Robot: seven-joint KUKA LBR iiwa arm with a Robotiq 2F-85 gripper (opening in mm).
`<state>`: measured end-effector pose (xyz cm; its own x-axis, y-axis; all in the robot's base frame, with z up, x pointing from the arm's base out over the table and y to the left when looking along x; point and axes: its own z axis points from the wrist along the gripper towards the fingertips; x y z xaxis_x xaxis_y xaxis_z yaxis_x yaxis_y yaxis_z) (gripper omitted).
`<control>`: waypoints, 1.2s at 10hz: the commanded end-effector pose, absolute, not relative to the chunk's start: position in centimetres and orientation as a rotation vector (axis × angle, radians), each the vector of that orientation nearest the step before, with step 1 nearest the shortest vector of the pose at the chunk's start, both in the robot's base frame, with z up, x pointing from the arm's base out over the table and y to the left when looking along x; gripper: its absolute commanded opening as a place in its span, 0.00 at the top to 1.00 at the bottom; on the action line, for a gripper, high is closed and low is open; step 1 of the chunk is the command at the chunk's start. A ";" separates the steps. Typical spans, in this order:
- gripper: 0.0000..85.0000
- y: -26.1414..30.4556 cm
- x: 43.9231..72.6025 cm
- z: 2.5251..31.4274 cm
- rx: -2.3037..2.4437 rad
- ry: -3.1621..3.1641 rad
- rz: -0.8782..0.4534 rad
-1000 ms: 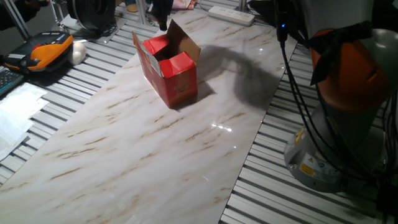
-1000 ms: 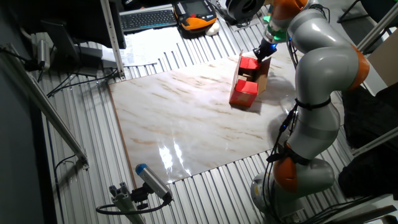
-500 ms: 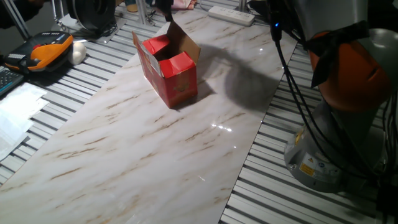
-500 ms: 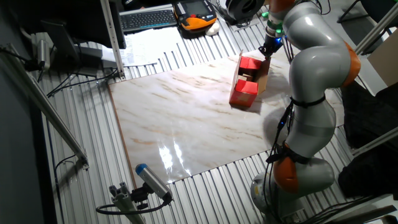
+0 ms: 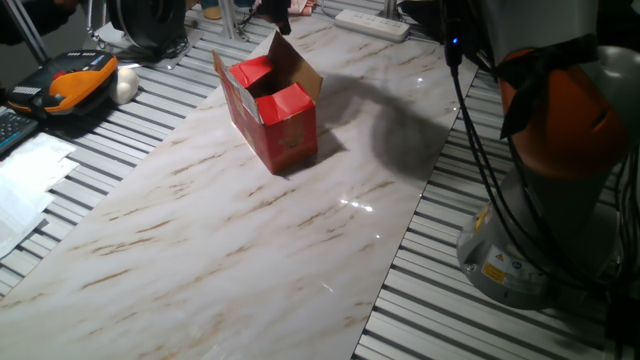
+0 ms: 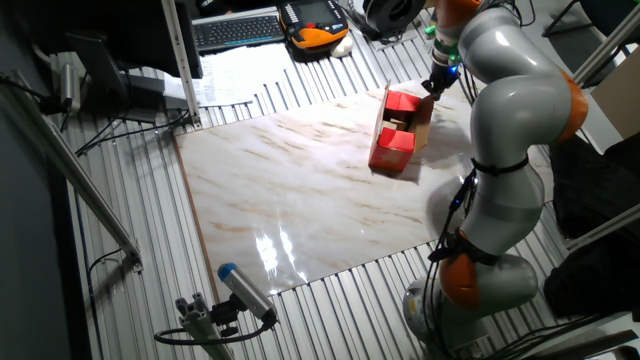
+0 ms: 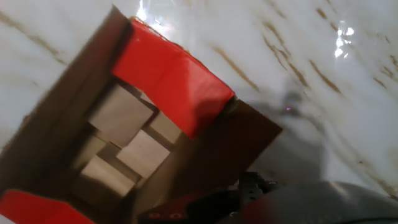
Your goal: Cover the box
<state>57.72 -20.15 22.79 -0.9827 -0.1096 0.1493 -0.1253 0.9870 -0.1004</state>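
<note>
Main risk, as a judgement: the red carton box (image 5: 272,112) stands free on the marble tabletop (image 5: 250,250), so a sideways push on the upright brown flap (image 5: 297,62) could slide or tip the light carton instead of folding the flap. The box sits in the upper middle of one fixed view, top open, small blocks inside (image 7: 127,140). The gripper (image 6: 437,84) hangs at the flap's upper edge, upper right in the other fixed view; its opening cannot be judged.
</note>
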 end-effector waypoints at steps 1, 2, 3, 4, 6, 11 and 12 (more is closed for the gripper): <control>1.00 -20.3 57.5 22.6 0.190 -2.990 0.183; 1.00 -20.5 57.3 22.4 0.203 -2.990 0.200; 1.00 -20.7 57.0 22.2 0.204 -2.996 0.191; 1.00 -20.7 56.9 22.0 0.204 -3.003 0.188; 1.00 -20.6 56.9 21.0 0.199 -3.027 0.194; 1.00 -18.9 58.6 21.6 0.129 -3.033 0.132; 1.00 -18.2 59.1 21.9 0.108 -3.025 0.127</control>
